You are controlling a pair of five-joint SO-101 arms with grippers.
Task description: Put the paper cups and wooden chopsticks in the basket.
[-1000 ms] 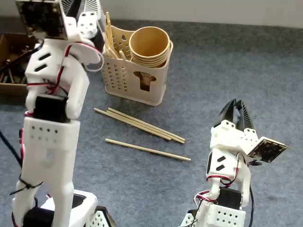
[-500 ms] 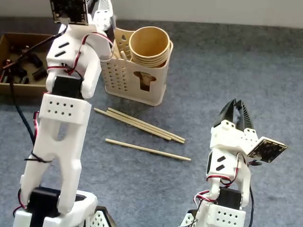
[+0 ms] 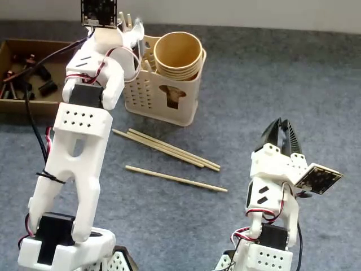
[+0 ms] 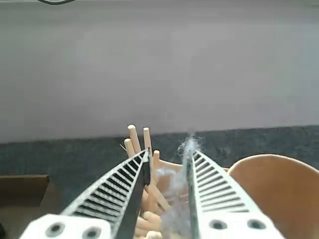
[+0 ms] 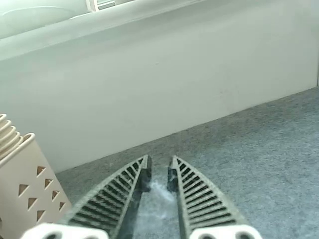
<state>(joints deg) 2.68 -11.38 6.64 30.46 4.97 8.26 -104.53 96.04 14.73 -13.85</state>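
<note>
A cream basket (image 3: 161, 93) stands at the back of the grey carpet, with a stack of paper cups (image 3: 177, 52) in one compartment and several wooden chopsticks (image 3: 148, 63) upright in the other. My left gripper (image 3: 130, 25) hangs open over the chopstick compartment, nothing between its fingers. The left wrist view has the chopstick ends (image 4: 133, 140) and a cup rim (image 4: 277, 172) behind that gripper (image 4: 167, 155). Three chopsticks (image 3: 166, 148) lie together on the carpet in front of the basket, one more chopstick (image 3: 176, 179) closer in. My right gripper (image 3: 280, 131) stands nearly shut at the front right, pointing up.
A brown cardboard box (image 3: 17, 107) with dark parts sits at the left edge, beside the left arm. In the right wrist view, a corner of the basket (image 5: 25, 191) and a pale wall are behind the gripper (image 5: 158, 167). Open carpet lies between the loose chopsticks and the right arm.
The left arm has swung away from the camera and rightward, bringing its gripper over the basket's chopstick compartment. The right arm and the loose chopsticks have not moved.
</note>
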